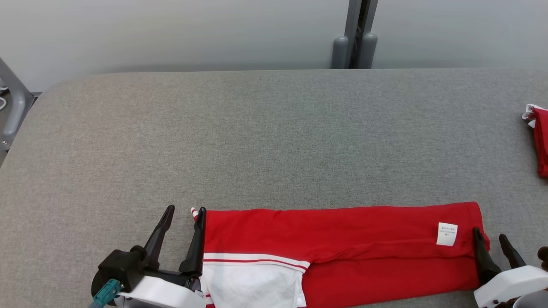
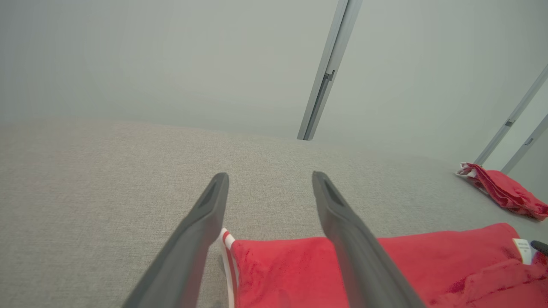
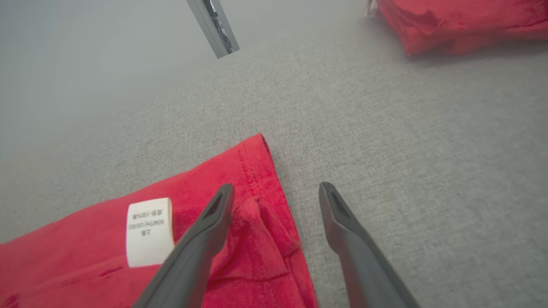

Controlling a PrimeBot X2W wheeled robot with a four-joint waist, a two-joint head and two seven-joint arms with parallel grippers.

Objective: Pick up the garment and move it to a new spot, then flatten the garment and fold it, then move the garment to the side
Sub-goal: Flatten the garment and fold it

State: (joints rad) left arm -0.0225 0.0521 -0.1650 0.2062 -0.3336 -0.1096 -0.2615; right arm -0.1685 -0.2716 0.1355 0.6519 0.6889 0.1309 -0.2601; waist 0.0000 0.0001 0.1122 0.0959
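Garment lies part-folded at the near edge of the bench.
Your left end effector and right end effector sit at its ends, wide and empty (further folds and the move aside seem left).

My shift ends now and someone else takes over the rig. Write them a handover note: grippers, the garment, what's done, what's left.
Left gripper: open, holding nothing, fingers straddling the left end of the garment.
Right gripper: open, holding nothing, straddling the right end beside the white label.
Garment: flat on the grey table at its near edge, folded lengthwise into a long band. A second red garment lies at the far right.
Done: laid out, lengthwise fold.
Left: probably fold it across, then move it aside.
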